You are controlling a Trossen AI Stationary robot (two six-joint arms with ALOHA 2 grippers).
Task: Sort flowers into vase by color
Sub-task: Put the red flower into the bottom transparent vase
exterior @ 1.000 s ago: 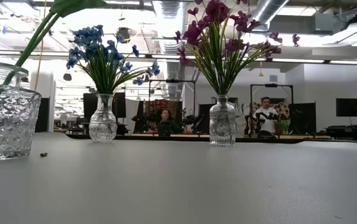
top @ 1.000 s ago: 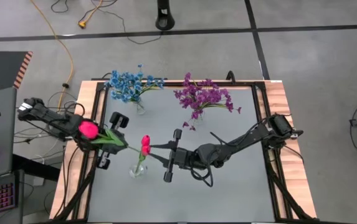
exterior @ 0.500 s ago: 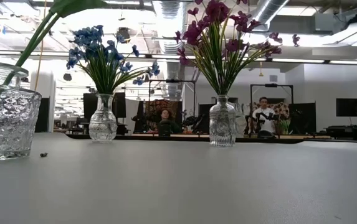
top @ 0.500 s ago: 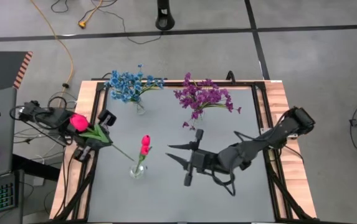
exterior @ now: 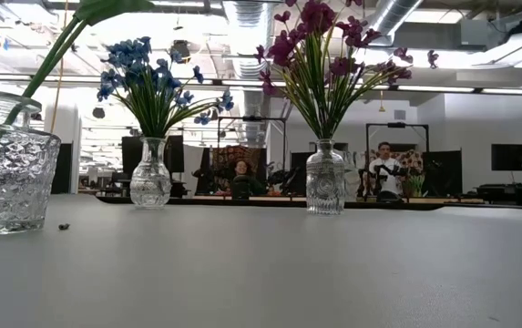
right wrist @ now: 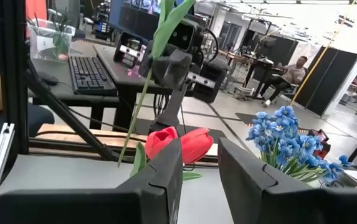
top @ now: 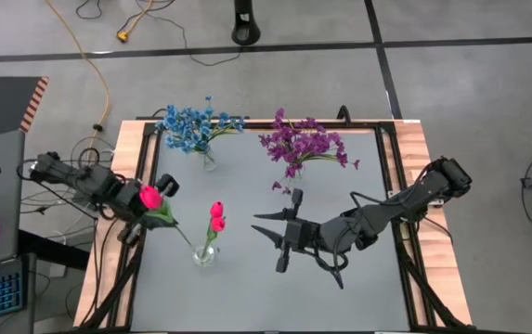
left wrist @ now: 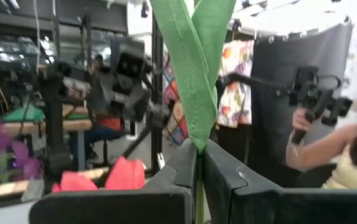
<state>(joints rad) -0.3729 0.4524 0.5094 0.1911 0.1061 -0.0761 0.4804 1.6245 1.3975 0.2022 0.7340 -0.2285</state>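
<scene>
Landmark: the clear vase (top: 204,254) near the counter's (top: 247,297) front-left area; it holds two pink-red tulips (top: 217,216), buds upright above its rim.

Left tool (top: 151,211) sits just left of that vase, at the counter's left edge; its fingers are together, clamped on the stalk of another tulip (top: 150,196); the bud lies over the tool and the green stalk slants down toward the vase mouth; whether the stalk's end is inside the vase cannot be told. In the left wrist view the two dark fingers (left wrist: 184,171) pinch the stem where the broad green leaves (left wrist: 195,68) rise from it.

Right tool (top: 282,237) is right of the vase, apart from it, above the counter's middle; fingers apart, nothing between them; right wrist view shows a clear gap between its fingers (right wrist: 164,171), with both red buds beyond.

Blue flowers (top: 191,127) stand in a small vase behind the landmark vase, toward the far-left corner; purple flowers (top: 303,144) stand in another vase behind and to the right.

Low view: people sit at desks in the room beyond the counter.
</scene>
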